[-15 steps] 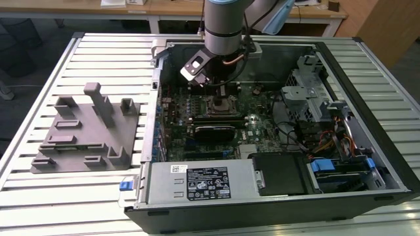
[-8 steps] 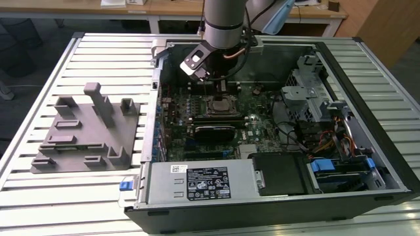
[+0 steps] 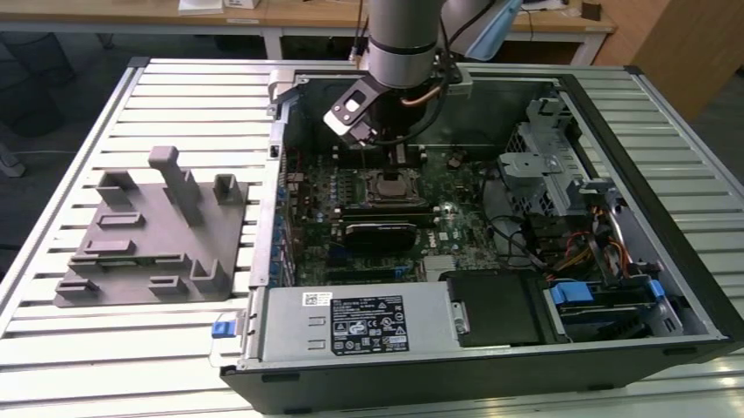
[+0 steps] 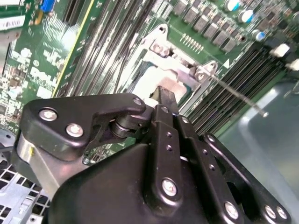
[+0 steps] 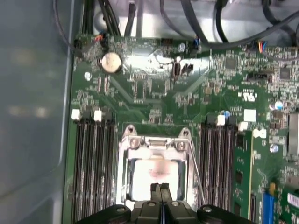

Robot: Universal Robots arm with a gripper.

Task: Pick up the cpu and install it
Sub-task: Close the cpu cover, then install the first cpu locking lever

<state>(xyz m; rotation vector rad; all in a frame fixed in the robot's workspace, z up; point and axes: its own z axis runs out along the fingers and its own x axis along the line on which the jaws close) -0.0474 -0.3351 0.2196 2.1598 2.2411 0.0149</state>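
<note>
jaws pressed together, empty | above cpu (image 5: 145, 172) in socket (image 5: 125, 158) | cpu's near edge hidden

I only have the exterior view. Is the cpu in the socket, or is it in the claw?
Observer: In the first wrist view the cpu lies flat inside the socket frame, pale top up.
Operator: And the claw?
Observer: The claw is shut and holds nothing, its tips over the cpu's edge. I cannot tell whether they touch.
Operator: The latch?
Observer: In the second wrist view the thin lever angles out over the memory slots.
</note>
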